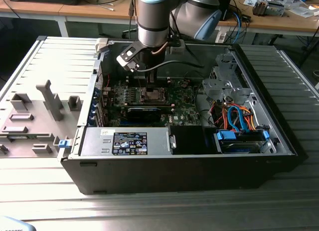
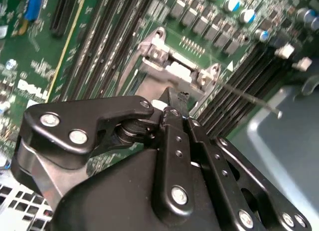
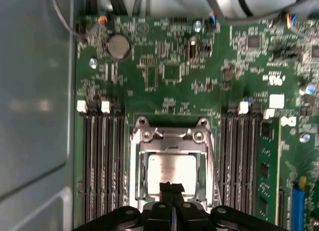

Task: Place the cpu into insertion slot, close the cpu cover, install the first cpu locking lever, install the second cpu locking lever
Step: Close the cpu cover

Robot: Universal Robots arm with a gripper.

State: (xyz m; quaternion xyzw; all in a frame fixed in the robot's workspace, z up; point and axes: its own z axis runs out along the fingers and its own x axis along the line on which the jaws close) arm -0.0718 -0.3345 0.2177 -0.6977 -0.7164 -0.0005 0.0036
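The gripper (image 3: pixel 172 187) is positioned over the socket (image 3: pixel 134 159) of a green circuit board. The jaws are together, with nothing visible between them.

In the first wrist view, the chip (image 3: pixel 172 169) sits in the socket. Its flat, matte silvery top shows through the square window of the cover (image 3: pixel 172 147), a bright metal frame.

Long black memory slots (image 3: pixel 99 161) run along both sides of the socket. A round coin battery (image 3: pixel 118 46) lies further up the board.

In the second wrist view, a thin metal rod (image 2: pixel 249 98) stands clear of the board beside the socket.

In the exterior view, the black computer case (image 1: pixel 174 176) lies open on a ribbed metal counter (image 1: pixel 199 211). A black printed label (image 1: pixel 129 143) is fixed to the grey power supply. Orange and blue cables (image 1: pixel 239 116) are bundled nearby.
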